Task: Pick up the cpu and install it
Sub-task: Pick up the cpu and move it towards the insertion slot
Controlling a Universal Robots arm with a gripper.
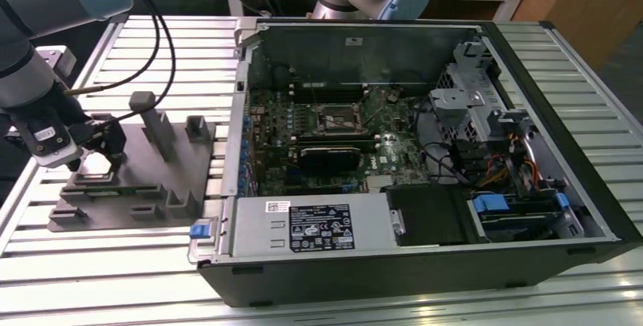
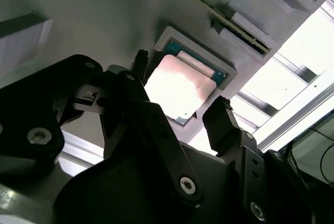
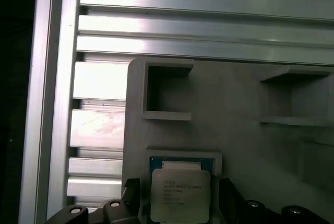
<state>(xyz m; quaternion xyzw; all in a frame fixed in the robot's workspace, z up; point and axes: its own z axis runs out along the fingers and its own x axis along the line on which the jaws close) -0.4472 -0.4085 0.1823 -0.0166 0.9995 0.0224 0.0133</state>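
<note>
The cpu [image 2: 180,85] [image 3: 180,190] is a flat square chip with a shiny metal top, lying in a shallow square recess of the gray fixture tray [image 1: 150,190] [image 3: 235,109]. In both wrist views my gripper [image 2: 180,98] [image 3: 180,205] hangs just over it, open. One black finger [image 2: 140,67] stands on one side of the chip and the other finger [image 2: 222,122] on the opposite side, each with a small gap to the chip's edge. In the exterior view the gripper [image 1: 95,159] sits low over the tray's near-left part, on the view's left.
An open computer case [image 1: 562,115] lies on the slatted aluminium table [image 1: 90,266], right of the tray. Its motherboard shows a bare socket [image 1: 336,117] near the middle. Upright posts [image 1: 156,126] rise from the tray close to the gripper. Cables hang from the arm.
</note>
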